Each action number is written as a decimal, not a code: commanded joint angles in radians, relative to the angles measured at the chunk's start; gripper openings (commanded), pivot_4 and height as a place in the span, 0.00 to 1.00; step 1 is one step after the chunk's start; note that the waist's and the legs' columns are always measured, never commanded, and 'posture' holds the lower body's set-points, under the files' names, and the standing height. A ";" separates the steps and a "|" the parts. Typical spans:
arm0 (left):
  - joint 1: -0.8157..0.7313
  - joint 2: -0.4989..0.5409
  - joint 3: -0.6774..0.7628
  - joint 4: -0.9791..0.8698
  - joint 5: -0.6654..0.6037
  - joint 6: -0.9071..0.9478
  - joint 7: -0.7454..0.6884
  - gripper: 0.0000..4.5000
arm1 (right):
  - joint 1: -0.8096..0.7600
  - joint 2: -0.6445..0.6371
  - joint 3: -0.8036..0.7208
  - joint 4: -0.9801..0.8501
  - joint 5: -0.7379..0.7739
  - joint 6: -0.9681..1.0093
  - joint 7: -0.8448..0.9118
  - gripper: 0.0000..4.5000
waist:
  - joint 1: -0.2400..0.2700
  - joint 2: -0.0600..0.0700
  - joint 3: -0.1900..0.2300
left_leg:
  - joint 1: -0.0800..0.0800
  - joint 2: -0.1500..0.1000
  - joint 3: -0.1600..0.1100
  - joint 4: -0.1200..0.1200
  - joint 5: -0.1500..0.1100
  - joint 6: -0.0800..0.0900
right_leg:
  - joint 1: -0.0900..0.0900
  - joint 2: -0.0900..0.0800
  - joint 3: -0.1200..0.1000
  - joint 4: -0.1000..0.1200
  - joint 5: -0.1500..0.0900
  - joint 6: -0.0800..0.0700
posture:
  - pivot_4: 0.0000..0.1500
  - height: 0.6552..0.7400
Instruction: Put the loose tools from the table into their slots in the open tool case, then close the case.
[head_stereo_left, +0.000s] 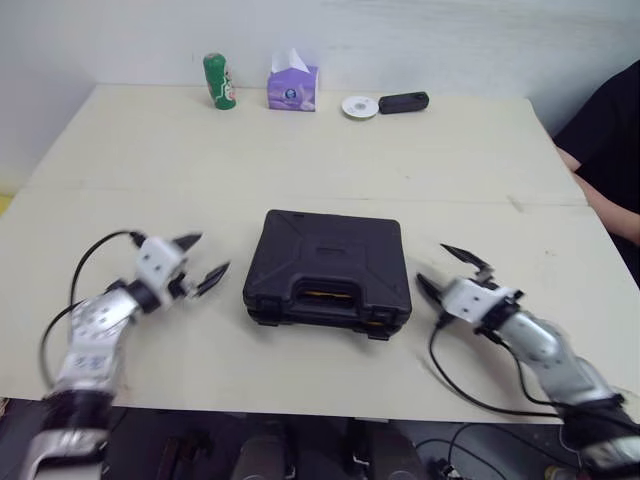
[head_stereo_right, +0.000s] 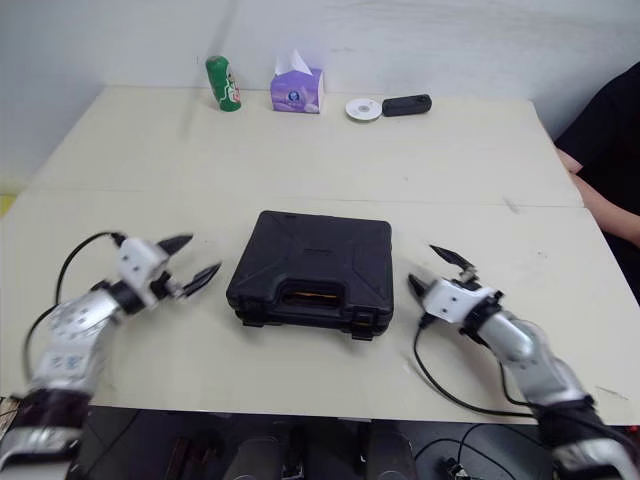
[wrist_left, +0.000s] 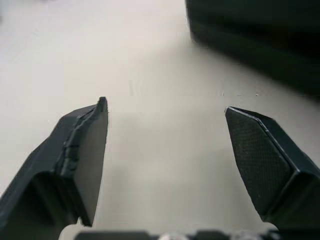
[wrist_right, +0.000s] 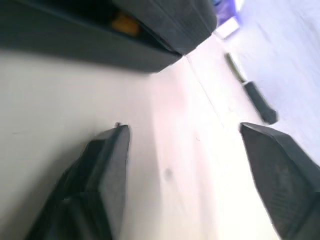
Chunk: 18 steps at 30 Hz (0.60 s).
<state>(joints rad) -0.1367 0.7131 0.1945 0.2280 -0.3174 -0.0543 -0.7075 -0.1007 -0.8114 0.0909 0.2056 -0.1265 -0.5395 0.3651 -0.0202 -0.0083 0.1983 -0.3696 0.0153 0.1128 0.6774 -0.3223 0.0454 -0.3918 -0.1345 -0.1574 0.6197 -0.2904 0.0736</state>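
Left hand just beside tool case

Bright, even light from overhead here. The pale table looks a bit washed out, no real glare. The black tool case only throws a thin soft shadow along its front edge. The left gripper is smeared with motion blur, and both wrist views go soft up close.

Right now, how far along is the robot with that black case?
The tool case lies almost shut on the table, so packing looks done and closing nearly so. Nothing is in hand: the left gripper and right gripper sit open on either side of it. The lid still has to be pressed fully shut.
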 joint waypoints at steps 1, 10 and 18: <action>0.037 0.048 0.080 -0.064 -0.056 0.069 -0.046 0.83 | 0.105 -0.052 -0.056 -0.070 0.141 0.053 0.152 0.78 | 0.014 -0.001 0.000 | 0.001 0.000 -0.001 0.001 -0.004 0.000 | 0.001 0.000 0.000 -0.002 -0.002 0.000 | 1.00 1.00; -0.127 0.000 0.079 -0.071 -0.086 0.144 -0.053 0.83 | 0.293 -0.058 -0.190 -0.284 0.490 0.346 0.390 0.78 | 0.042 0.000 0.000 | -0.001 0.000 -0.002 0.003 -0.007 -0.001 | 0.000 0.000 -0.001 0.000 -0.002 -0.001 | 1.00 1.00; -0.236 -0.021 0.025 -0.017 -0.067 0.117 -0.134 0.33 | 0.326 -0.036 -0.208 -0.442 0.572 0.495 0.484 0.38 | 0.040 0.000 0.000 | 0.000 0.001 0.001 0.003 -0.007 -0.001 | -0.001 0.000 0.001 -0.001 -0.002 0.000 | 1.00 1.00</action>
<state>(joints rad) -0.3610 0.6882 0.2162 0.2117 -0.3832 0.0722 -0.8211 0.2203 -0.8519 -0.0918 -0.2061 0.4430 -0.0513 0.8324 0.0195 -0.0078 0.1983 -0.3698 0.0159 0.1140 0.6805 -0.3296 0.0439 -0.3930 -0.1344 -0.1564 0.6192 -0.2921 0.0733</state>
